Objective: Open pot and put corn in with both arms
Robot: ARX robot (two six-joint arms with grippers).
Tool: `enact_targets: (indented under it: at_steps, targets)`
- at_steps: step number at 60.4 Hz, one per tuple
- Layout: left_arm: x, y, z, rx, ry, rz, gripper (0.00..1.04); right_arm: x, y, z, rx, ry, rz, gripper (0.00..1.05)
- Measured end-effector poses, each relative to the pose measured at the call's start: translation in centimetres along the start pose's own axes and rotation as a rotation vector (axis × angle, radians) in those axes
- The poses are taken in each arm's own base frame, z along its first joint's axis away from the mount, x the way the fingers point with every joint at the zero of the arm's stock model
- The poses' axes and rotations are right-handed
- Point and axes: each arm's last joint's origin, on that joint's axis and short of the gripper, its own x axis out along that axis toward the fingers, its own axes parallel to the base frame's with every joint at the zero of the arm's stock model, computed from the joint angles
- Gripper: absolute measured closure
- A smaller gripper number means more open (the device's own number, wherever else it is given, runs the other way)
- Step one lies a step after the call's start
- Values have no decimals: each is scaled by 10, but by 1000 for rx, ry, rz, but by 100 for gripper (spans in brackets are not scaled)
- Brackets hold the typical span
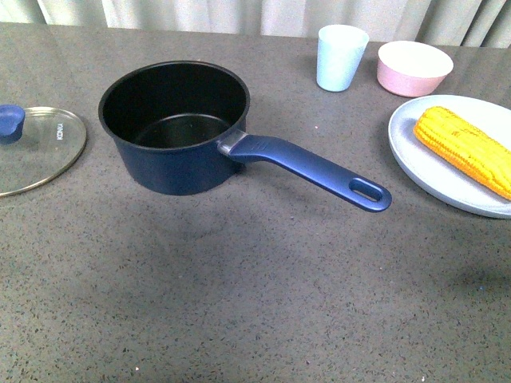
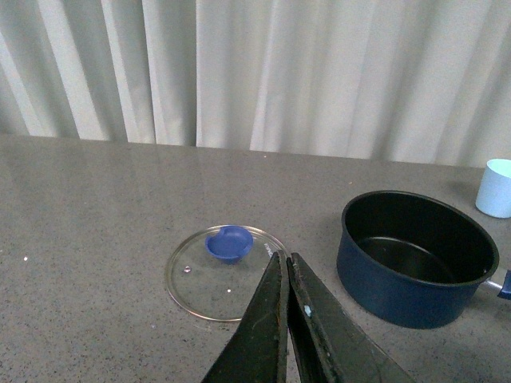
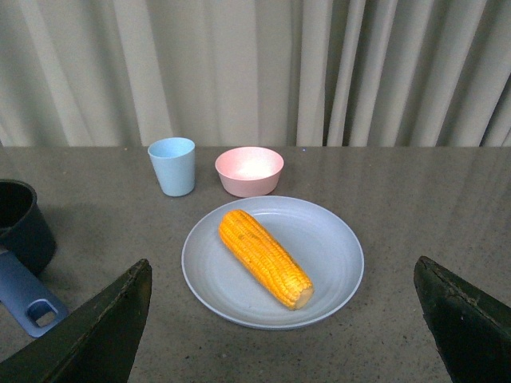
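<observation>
Left hand (image 2: 286, 259) hovering pressed together near glass lid (image 2: 200, 281) lying on surface (image 1: 239, 303), right hand (image 3: 281, 265) gaping wide facing corn (image 3: 265, 257) lying on plate (image 3: 329, 239), pot (image 1: 176, 166) sitting uncovered.

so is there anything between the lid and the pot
No, only bare tabletop separates the glass lid from the pot; the front and left wrist views both show it.

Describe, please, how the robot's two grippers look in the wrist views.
The left gripper has two long, black fingers tapering to thin tips, with scuffed edges. The right gripper has broad, dark, wedge-shaped fingers. No cables or markings show; neither arm appears in the front view.
</observation>
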Motion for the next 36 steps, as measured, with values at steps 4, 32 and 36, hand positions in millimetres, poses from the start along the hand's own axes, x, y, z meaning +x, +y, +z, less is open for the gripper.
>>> enact_targets:
  at_steps: [4, 32, 36]
  targets:
    - [0, 0, 0, 0, 0, 0, 101, 0, 0, 0, 0, 0, 0, 9]
    - [0, 0, 0, 0, 0, 0, 14, 0, 0, 0, 0, 0, 0, 9]
    - [0, 0, 0, 2, 0, 0, 9, 0, 0, 0, 0, 0, 0, 9]
